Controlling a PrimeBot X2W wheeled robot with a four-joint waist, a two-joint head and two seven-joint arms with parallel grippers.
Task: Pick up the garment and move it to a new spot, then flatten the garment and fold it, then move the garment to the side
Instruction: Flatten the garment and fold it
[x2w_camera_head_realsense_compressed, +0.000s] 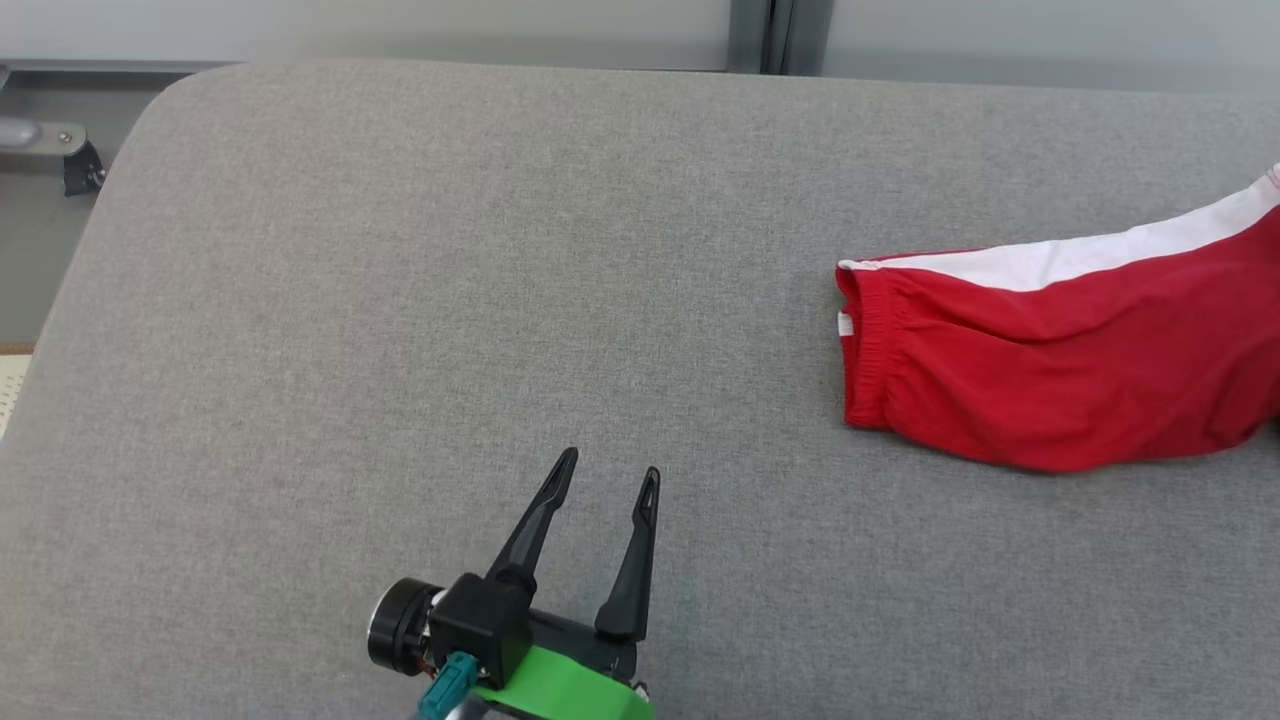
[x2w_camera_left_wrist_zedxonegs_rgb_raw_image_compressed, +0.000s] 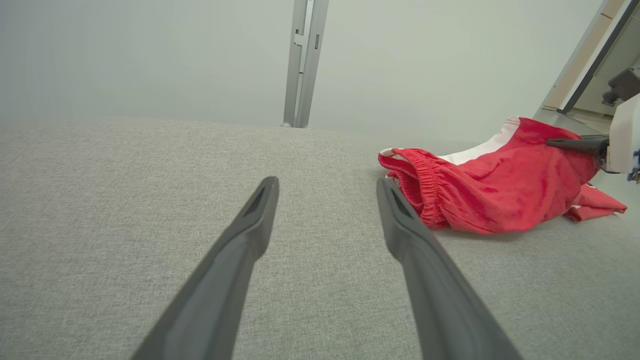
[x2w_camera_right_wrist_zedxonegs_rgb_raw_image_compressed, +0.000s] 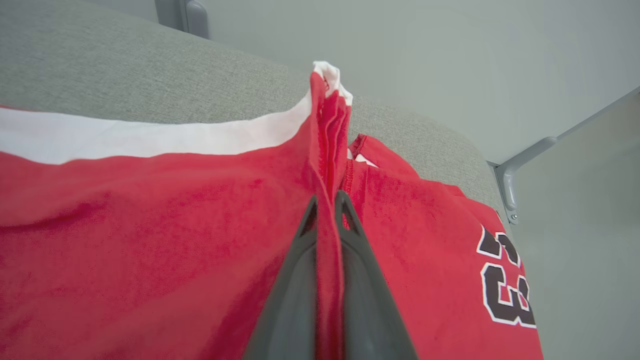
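Note:
The garment (x2w_camera_head_realsense_compressed: 1060, 350) is a pair of red shorts with a white side stripe and an elastic waistband, lying at the right of the grey table and running off the head view's right edge. My right gripper (x2w_camera_right_wrist_zedxonegs_rgb_raw_image_compressed: 326, 207) is shut on a pinched ridge of the garment (x2w_camera_right_wrist_zedxonegs_rgb_raw_image_compressed: 150, 225), lifting that fold. In the left wrist view the garment (x2w_camera_left_wrist_zedxonegs_rgb_raw_image_compressed: 490, 180) lies to the right, with the right gripper's dark fingers (x2w_camera_left_wrist_zedxonegs_rgb_raw_image_compressed: 575, 144) reaching in from the right onto its raised top. My left gripper (x2w_camera_head_realsense_compressed: 610, 480) stands open over bare table, well left of the waistband, holding nothing.
The grey cloth-covered table (x2w_camera_head_realsense_compressed: 400, 300) has a rounded far left corner. Behind it run a pale wall and a grey metal post (x2w_camera_head_realsense_compressed: 765, 35). A black number print (x2w_camera_right_wrist_zedxonegs_rgb_raw_image_compressed: 505, 280) shows on the garment's right part, near the table's right edge.

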